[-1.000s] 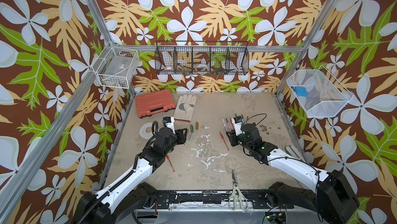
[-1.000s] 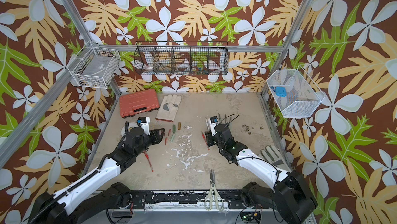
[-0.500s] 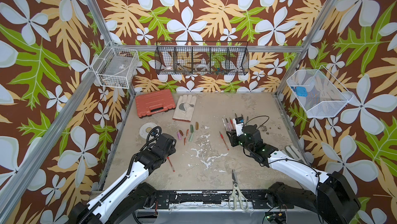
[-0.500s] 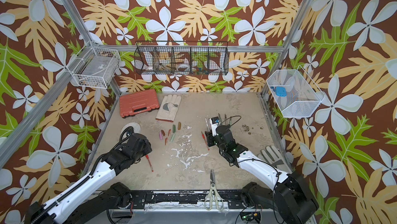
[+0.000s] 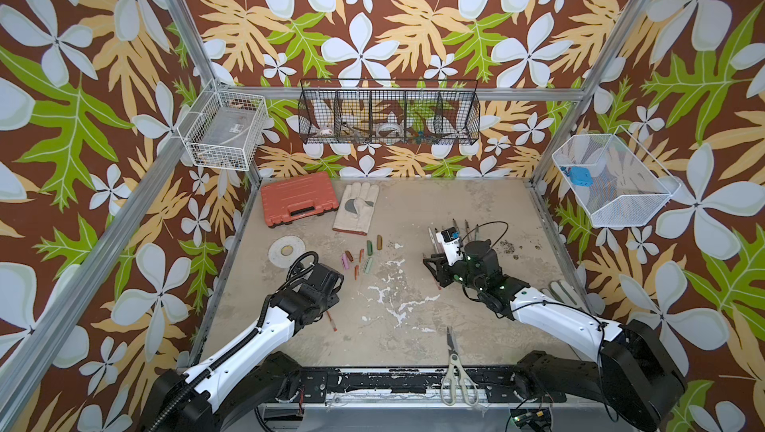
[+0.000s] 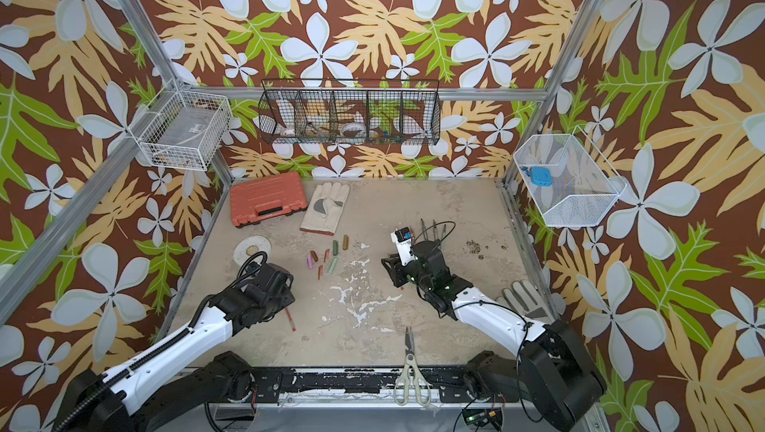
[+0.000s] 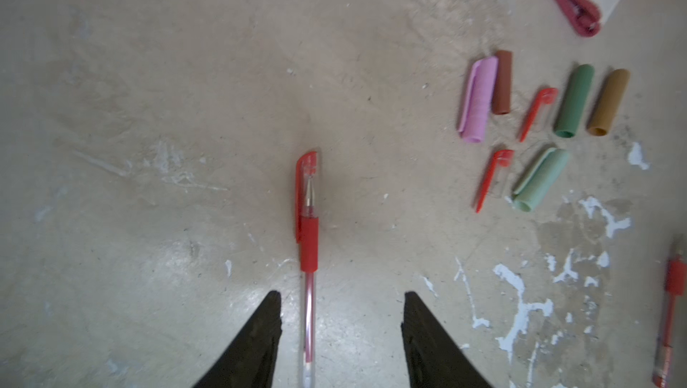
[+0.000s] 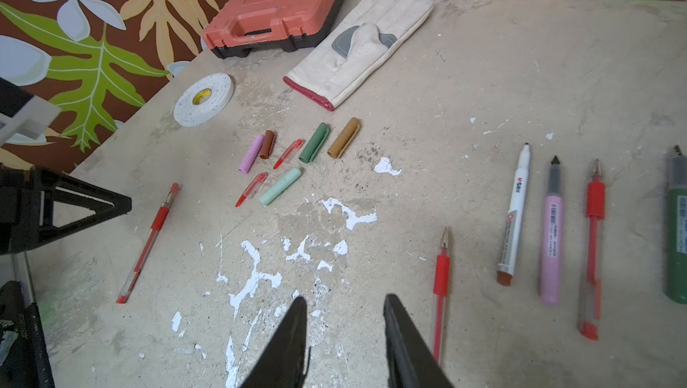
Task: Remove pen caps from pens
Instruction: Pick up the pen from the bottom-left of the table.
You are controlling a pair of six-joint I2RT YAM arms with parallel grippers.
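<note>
A: Left gripper status?

B: Jaws apart, nothing clamped. The capped red pen lies flat on the table. Its barrel runs between the fingers, nearer one of them. It looks lined up for a barrel grab, which leaves the cap sticking out ahead where the other arm can pull it.

A: Right gripper?

B: Also apart and empty. An uncapped red pen lies just beside one finger, not touched. Further out on that side are the white marker, the pink pen and more bare pens. They lie parallel with tips pointing away, so I read that as the done row.

A: Loose caps?

B: Clustered ahead of both grippers and well apart from the done row, probably so the two don't get mixed.

A: What's left?

B: My guess is only this one cap.
</note>
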